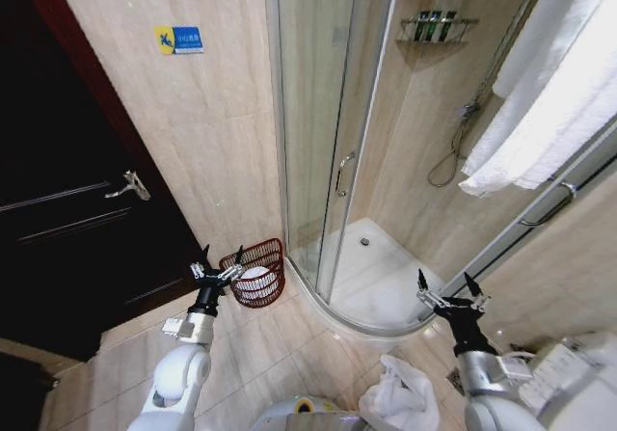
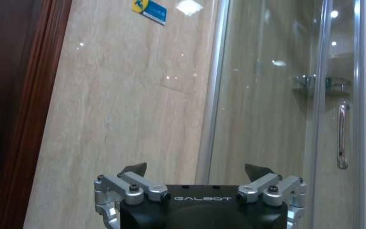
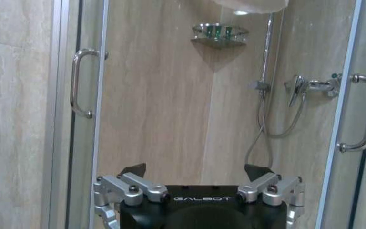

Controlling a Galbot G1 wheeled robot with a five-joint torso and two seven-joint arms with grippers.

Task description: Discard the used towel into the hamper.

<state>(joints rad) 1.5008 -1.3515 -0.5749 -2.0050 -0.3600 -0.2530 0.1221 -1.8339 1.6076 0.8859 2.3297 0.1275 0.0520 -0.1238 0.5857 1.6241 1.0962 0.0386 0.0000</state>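
The left gripper [image 1: 221, 261] hangs spread wide and empty, high in front of the hamper [image 1: 260, 271], not gripping it. The hamper stands on the tiled floor [image 1: 280, 354] against the wall beside the glass shower door [image 1: 323, 132], white cloth [image 1: 254, 282] inside. The right gripper [image 1: 449, 290] is likewise spread, holding nothing, near the shower tray [image 1: 381, 277].

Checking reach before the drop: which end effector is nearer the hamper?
Left. The left end effector hovers open high in front of the hamper. The right end effector, also open, hangs far across the floor by the shower base.
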